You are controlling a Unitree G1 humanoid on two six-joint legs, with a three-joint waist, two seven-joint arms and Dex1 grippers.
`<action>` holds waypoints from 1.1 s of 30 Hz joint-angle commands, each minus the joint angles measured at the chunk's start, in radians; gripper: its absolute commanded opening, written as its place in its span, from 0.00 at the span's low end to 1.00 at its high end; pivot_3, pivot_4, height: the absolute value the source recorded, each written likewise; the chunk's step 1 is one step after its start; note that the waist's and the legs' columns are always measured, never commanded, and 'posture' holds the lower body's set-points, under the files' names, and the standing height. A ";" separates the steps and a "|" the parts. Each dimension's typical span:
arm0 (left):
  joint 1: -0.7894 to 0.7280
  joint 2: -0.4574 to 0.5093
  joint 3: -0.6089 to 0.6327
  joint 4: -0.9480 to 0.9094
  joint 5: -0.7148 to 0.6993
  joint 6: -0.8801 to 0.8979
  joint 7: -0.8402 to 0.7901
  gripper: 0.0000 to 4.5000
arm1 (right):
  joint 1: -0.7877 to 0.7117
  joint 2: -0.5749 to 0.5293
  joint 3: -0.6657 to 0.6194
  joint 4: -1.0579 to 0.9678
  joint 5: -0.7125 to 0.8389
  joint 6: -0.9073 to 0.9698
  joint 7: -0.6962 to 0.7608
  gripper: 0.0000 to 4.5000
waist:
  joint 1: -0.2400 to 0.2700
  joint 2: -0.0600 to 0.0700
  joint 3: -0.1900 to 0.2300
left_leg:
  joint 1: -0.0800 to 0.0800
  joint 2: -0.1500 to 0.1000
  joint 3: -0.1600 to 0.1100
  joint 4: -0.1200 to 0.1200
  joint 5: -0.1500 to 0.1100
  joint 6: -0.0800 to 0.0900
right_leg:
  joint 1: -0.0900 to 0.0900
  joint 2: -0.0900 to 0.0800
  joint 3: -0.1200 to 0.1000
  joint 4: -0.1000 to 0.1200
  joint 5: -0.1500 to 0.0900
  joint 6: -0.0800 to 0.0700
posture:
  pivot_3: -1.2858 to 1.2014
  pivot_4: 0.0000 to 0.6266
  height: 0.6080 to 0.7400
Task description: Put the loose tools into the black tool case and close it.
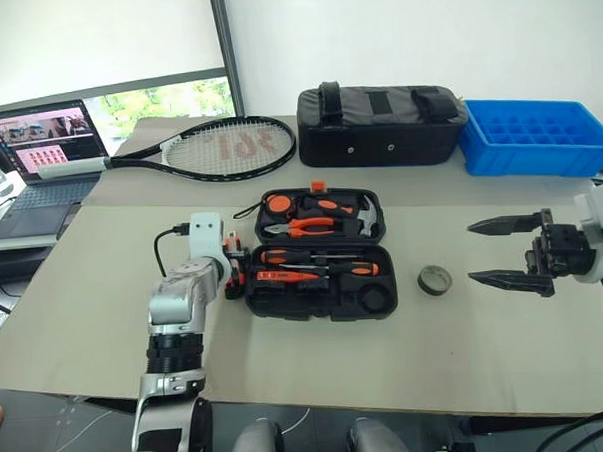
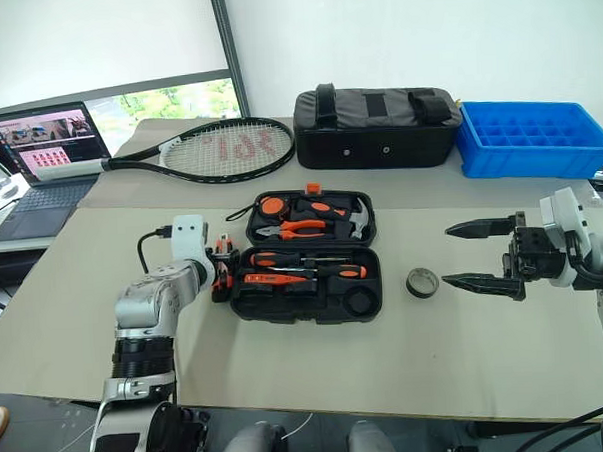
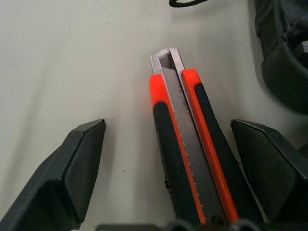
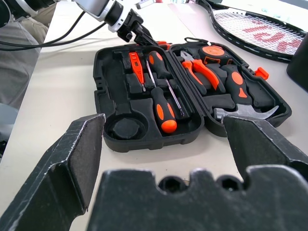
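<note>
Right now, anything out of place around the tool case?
Two tools are outside the open tool case: the tape roll lies on the table to its right, and the utility knife lies between the open left pincer fingers beside the case.

The beige table (image 1: 288,372) carries the open black tool case (image 1: 318,255), a utility knife (image 3: 192,154) (just beside the case), a tape roll (image 1: 434,279), tennis racket (image 1: 218,148), fabric bag (image 1: 380,124), and blue tray (image 1: 536,136).

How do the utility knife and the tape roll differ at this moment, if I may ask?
The utility knife is long, orange and black, lying between the left gripper's open fingers; the tape roll is a small dark ring, untouched, near the open right gripper. Both lie outside the tool case.
</note>
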 commanded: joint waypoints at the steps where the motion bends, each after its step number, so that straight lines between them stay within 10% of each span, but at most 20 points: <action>1: -0.022 -0.009 -0.001 0.031 -0.022 0.002 -0.015 0.99 | -0.001 -0.026 -0.041 -0.020 0.025 -0.023 0.046 1.00 | 0.001 0.000 0.000 | 0.000 0.000 0.000 0.000 0.000 0.000 | 0.000 0.000 0.000 0.000 0.000 0.000 | 0.52 0.24 0.75; 11: -0.005 0.002 0.027 0.024 -0.017 0.029 -0.002 0.32 | 0.025 -0.028 -0.058 -0.028 0.034 -0.025 0.046 1.00 | 0.001 0.001 0.000 | 0.000 -0.001 0.000 0.000 0.000 0.000 | 0.000 -0.001 0.000 0.000 0.000 0.001 | 0.52 0.24 0.75; 19: 0.009 0.057 0.047 -0.075 -0.036 -0.101 -0.066 0.32 | 0.023 -0.018 -0.064 -0.029 0.051 -0.011 0.046 1.00 | -0.006 0.000 0.000 | 0.000 0.000 0.000 0.000 0.000 0.000 | 0.000 0.000 0.001 0.000 0.000 0.001 | 0.52 0.24 0.75; 33: 0.049 0.378 -0.262 -0.196 -0.100 -0.565 -0.786 0.32 | -0.011 0.042 -0.142 -0.070 0.127 0.120 0.046 1.00 | -0.002 0.004 -0.002 | -0.001 0.000 0.001 -0.001 0.000 -0.001 | 0.000 0.000 0.000 -0.003 0.000 0.001 | 0.52 0.24 0.75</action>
